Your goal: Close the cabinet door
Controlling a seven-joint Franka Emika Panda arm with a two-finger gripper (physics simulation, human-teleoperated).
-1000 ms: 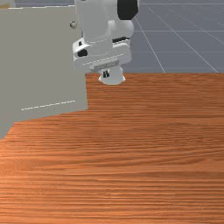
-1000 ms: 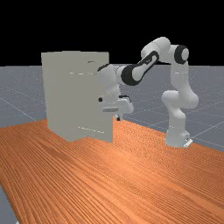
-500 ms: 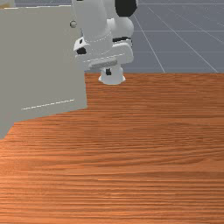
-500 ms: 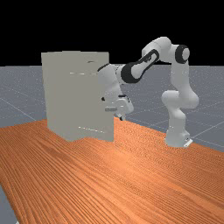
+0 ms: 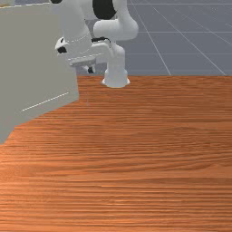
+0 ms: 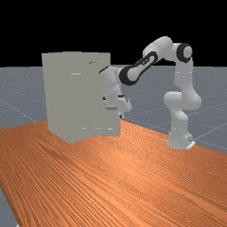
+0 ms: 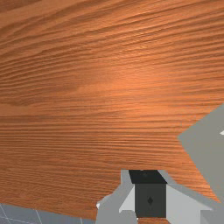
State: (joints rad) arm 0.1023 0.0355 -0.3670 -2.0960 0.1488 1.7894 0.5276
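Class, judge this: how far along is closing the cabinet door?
Done: the door has swung slightly toward closed. In hand: the tool is near its free edge, contact unclear. Left: the door still stands wide open from the cabinet, so most of the swing seems to remain.

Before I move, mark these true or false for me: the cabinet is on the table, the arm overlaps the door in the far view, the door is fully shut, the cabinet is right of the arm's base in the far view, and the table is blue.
The cabinet is on the table. True.
In the far view, the arm overlaps the door. True.
The door is fully shut. False: it stands open, swung out from the cabinet.
In the far view, the cabinet is right of the arm's base. False: it is to the left.
The table is blue. False: it is orange-brown wood.
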